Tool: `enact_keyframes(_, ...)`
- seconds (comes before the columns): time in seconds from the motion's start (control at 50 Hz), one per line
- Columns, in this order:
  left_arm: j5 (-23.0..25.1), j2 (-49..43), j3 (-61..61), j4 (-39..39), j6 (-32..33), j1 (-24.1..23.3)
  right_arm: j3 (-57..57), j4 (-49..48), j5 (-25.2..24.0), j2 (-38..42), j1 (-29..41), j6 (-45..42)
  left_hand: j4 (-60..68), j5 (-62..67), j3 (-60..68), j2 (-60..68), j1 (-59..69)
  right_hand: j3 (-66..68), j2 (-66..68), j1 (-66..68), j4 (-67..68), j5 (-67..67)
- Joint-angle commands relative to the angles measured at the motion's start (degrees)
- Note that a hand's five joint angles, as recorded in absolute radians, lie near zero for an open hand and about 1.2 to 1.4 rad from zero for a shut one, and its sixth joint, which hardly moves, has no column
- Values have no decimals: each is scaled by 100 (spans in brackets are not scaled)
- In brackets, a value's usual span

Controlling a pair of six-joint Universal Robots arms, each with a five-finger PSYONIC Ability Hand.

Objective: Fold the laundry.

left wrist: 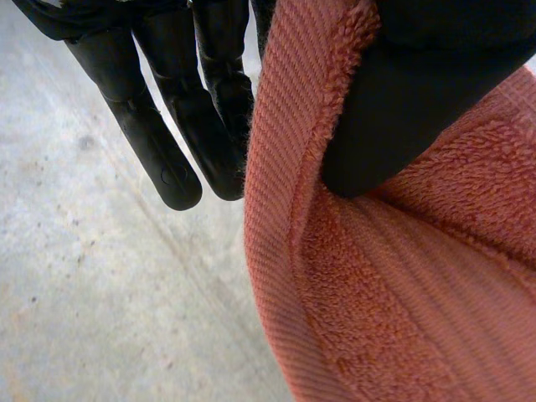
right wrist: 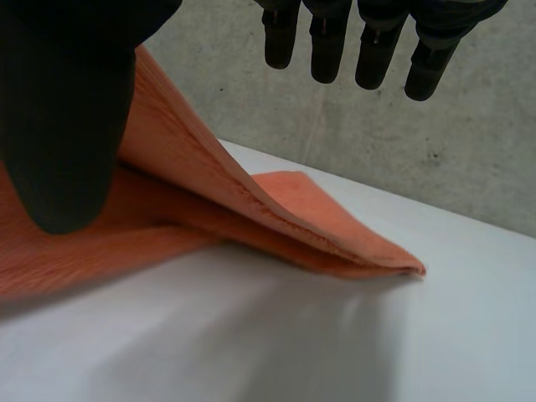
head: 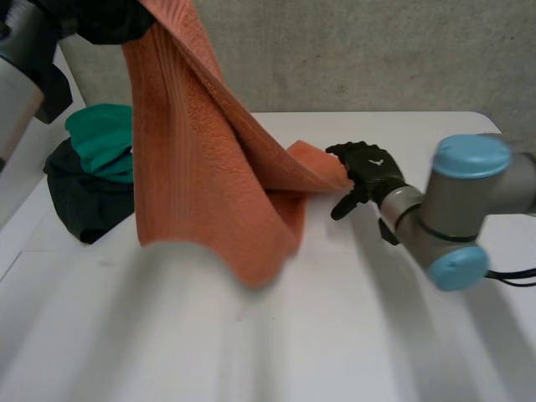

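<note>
1. Head view, orange towel (head: 201,159): hangs from the raised left hand (head: 109,21), slopes down to the white table (head: 293,343), one corner lying flat just beside the right hand (head: 366,172).
2. Left wrist view: grasps the towel at its hemmed edge, thumb (left wrist: 402,109) pressed on the terry, straight fingers (left wrist: 167,142) just behind.
3. Right wrist view: hovers released above the flat corner, thumb (right wrist: 67,126) and fingers (right wrist: 335,42) spread apart, holding nothing.
4. Head view, beyond the towel on the left arm's side: green cloth (head: 105,138) heaped on dark cloth (head: 84,201), both on the table.
</note>
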Motion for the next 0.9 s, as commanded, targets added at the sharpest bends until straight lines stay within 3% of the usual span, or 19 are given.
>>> enact_keyframes(0.02, -8, 583, -114, -159, -46, -188, -968, -144, 735, 956, 383, -257, 1126, 1365, 1163, 1131, 1347, -121, -179, -255, -144, -166)
enact_keyframes(0.06, 1, 706, -141, -159, -72, -197, -1197, -74, 744, 1229, 471, -353, 1126, 1365, 1163, 1131, 1347, 600, 542, 466, 577, 555)
enact_keyframes(0.1, 1, 847, -141, -177, -116, -197, -1303, -30, 700, 1378, 550, -397, 1126, 1365, 1163, 1131, 1347, 2392, 2334, 2259, 2370, 2347)
enact_keyframes(0.12, 1, 883, -150, -186, -125, -189, -1382, -4, 718, 1466, 594, -415, 1126, 1365, 1163, 1131, 1347, 6050, 5992, 5917, 6028, 6005)
enact_keyframes(0.14, 1, 918, -150, -194, -142, -180, -1409, 5, 718, 1475, 595, -415, 1126, 1365, 1163, 1131, 1347, 6805, 6747, 6672, 6782, 6760)
enact_keyframes(0.24, 1, 1032, -159, -247, -195, 13, -1234, -3, 902, 976, 323, -249, 1126, 1365, 1163, 1131, 1347, 6813, 6755, 6679, 6790, 6768)
enact_keyframes(0.34, 10, 1015, -132, -335, -274, 601, -715, -337, 938, -377, -362, -168, 1126, 1365, 1163, 1131, 1347, 6813, 6755, 6679, 6790, 6768)
enact_keyframes(0.5, 106, 831, -27, -721, -801, 1955, -179, 66, 25, -2407, -1461, -1626, 1126, 1365, 1163, 1131, 1347, 6813, 6755, 6679, 6790, 6768)
enact_keyframes(0.62, 581, 453, -36, -1450, -1127, 2940, -152, 848, -609, -3516, -2147, -2726, 1126, 1365, 1163, 1131, 1347, 6813, 6755, 6679, 6790, 6768)
enact_keyframes(0.74, 871, -390, -1, -2180, -803, 2765, -152, 1437, -969, -3666, -2420, -3174, 1126, 1365, 1163, 1131, 1347, 6813, 6755, 6679, 6790, 6768)
enact_keyframes(0.82, 723, -1320, 122, -2593, -101, 2309, -117, 1701, -1049, -3333, -2350, -3456, 1126, 1365, 1163, 1131, 1347, 6813, 6755, 6679, 6790, 6768)
enact_keyframes(0.9, 363, -2155, 498, -2472, 374, 1949, -178, 1790, -900, -2753, -2192, -3851, 1126, 1365, 1163, 1131, 1347, 6813, 6755, 6679, 6790, 6768)
